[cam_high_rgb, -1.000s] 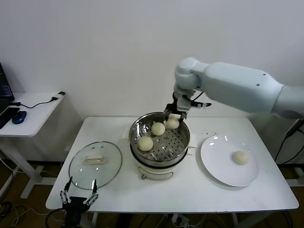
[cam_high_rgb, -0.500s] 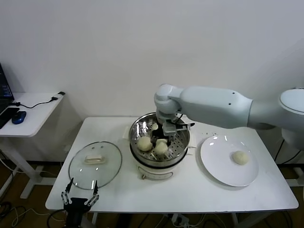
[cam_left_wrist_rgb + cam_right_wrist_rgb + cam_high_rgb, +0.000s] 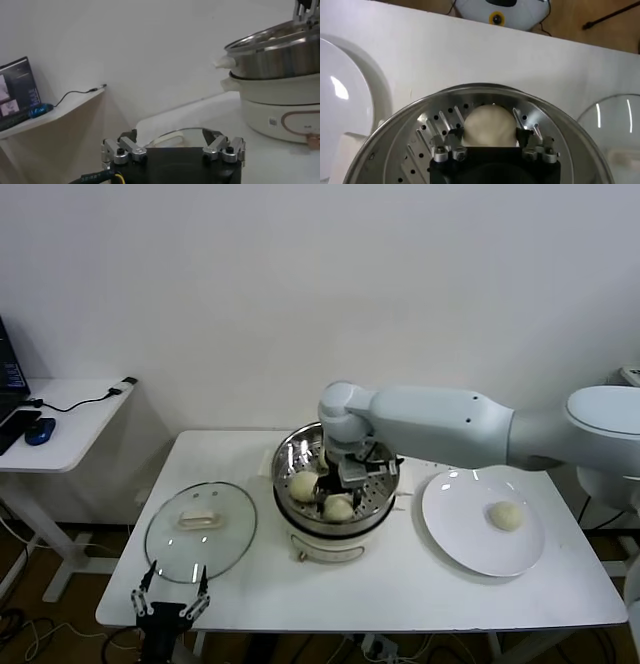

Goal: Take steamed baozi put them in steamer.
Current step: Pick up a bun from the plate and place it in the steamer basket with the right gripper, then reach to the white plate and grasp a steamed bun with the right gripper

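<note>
The steamer (image 3: 385, 496) stands mid-table, a shiny pot on a white base. My right gripper (image 3: 347, 476) reaches down into it and is opening around a steamed baozi (image 3: 338, 508), which sits low at the front of the perforated tray. In the right wrist view that baozi (image 3: 487, 125) fills the gap between the fingers (image 3: 454, 136). A second baozi (image 3: 303, 485) lies at the tray's left, and a third (image 3: 321, 456) shows partly behind the gripper. A fourth baozi (image 3: 507, 516) lies on the white plate (image 3: 455, 534). My left gripper (image 3: 168, 604) hangs open above the table's front edge.
The glass lid (image 3: 200, 529) with a white handle lies left of the steamer, just beyond my left gripper (image 3: 172, 150). The plate is to the steamer's right. A side desk (image 3: 60, 419) with a mouse and cable stands far left.
My right gripper has moved from the steamer's rear rim down into the pot and toward its front, carrying the baozi. The left arm has not moved.
</note>
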